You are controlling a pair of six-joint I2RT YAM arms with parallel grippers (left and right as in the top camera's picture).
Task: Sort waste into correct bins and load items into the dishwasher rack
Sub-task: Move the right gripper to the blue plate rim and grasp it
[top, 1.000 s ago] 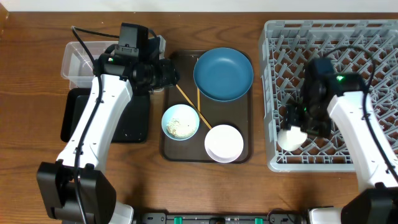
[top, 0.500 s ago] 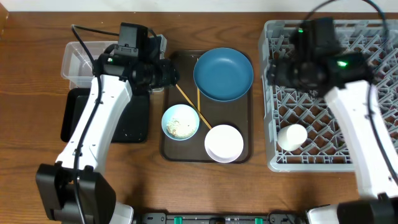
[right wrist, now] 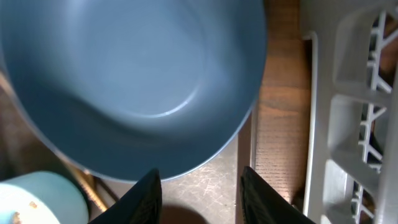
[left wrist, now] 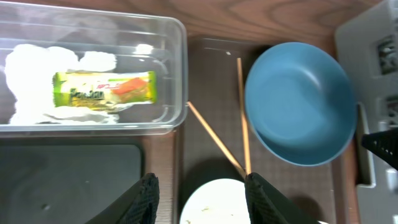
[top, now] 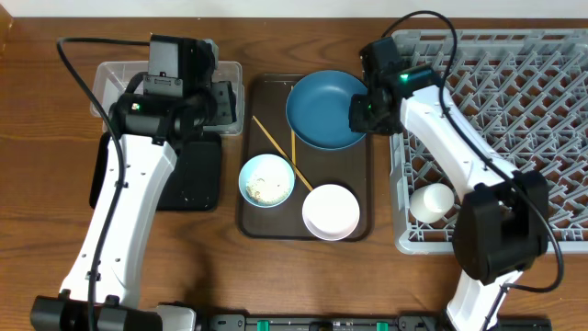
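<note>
Grey dishwasher rack [top: 487,138] on counter's right side, small white cup [top: 432,200] lying inside. Brown serving tray [top: 354,175] carrying dark blue plate [top: 317,115], white bowl [top: 331,211], light blue bowl [top: 266,180], chopsticks [top: 276,147]. Right hand [right wrist: 202,186] parted at plate's rim, gripping nothing. Left hand [left wrist: 202,199] parted, empty, beside clear tub [left wrist: 177,74]. In tub: napkins [left wrist: 37,68], snack wrapper [left wrist: 104,89], lettering too blurred to read.

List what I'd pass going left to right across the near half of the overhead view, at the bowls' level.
black tray → light blue bowl → white bowl → small white cup, lying in the dishwasher rack
</note>
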